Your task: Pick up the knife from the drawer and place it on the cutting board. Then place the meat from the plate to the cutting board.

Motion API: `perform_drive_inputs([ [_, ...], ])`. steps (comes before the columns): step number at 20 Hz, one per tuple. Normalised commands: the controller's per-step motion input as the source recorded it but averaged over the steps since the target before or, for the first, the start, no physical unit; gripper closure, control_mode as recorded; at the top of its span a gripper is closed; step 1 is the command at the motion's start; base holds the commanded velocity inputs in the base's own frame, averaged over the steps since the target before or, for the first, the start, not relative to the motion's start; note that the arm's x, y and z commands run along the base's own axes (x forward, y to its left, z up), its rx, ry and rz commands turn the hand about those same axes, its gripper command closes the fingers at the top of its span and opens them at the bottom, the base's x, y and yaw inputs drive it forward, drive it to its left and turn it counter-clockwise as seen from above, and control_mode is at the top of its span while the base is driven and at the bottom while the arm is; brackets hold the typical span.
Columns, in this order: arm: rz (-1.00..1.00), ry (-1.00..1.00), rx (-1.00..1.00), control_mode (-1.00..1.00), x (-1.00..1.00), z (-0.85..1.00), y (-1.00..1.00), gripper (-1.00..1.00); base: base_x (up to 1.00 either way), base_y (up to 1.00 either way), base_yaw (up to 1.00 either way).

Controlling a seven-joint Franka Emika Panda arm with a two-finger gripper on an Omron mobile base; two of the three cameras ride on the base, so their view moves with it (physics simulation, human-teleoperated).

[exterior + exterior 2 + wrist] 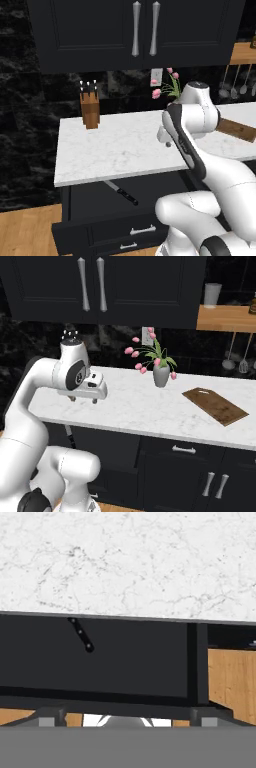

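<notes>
The tool (84, 399) hangs above the white marble counter (120, 145), near its front edge, pointing down. Its two small dark fingertips (73, 398) show beneath the white hand in the right base view, set somewhat apart with nothing between them; how wide the gap is cannot be told exactly. In the left base view the tool (168, 144) shows beside the arm's forearm.

Below the tool and forward of the counter's edge, the drawer (100, 220) stands pulled open. The knife (121, 192) lies inside it at a slant, its silver blade running back under the counter's lip and its black handle toward the drawer's front. In the hand view the black handle (81, 635) shows against the dark drawer floor, just past the counter's edge.

The cutting board (215, 406) lies flat on the counter well off to the tool's right, past a grey vase of pink tulips (160, 372). Well to the tool's left, at the back of the counter, stands a brown wooden knife block (90, 111). Tall black cabinet doors (135, 30) with long silver handles hang above.
</notes>
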Motion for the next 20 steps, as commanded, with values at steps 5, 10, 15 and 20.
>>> perform_drive_inputs([
  [5, 0.00, 0.02, -0.03, -1.00, 0.00, -0.46, 0.14, -1.00, 0.00, 0.00, 0.00],
  [10, -0.01, 0.00, 0.00, 1.00, 0.03, -0.02, 0.02, -1.00, -0.02, 0.03, -0.01],
  [15, 0.00, 0.00, 0.00, 1.00, 0.00, 0.00, 0.00, -1.00, -0.64, 0.00, 0.00],
  [20, 0.00, 0.00, 0.00, 1.00, 0.00, 0.00, 0.00, -1.00, -0.47, -0.04, 0.00],
])
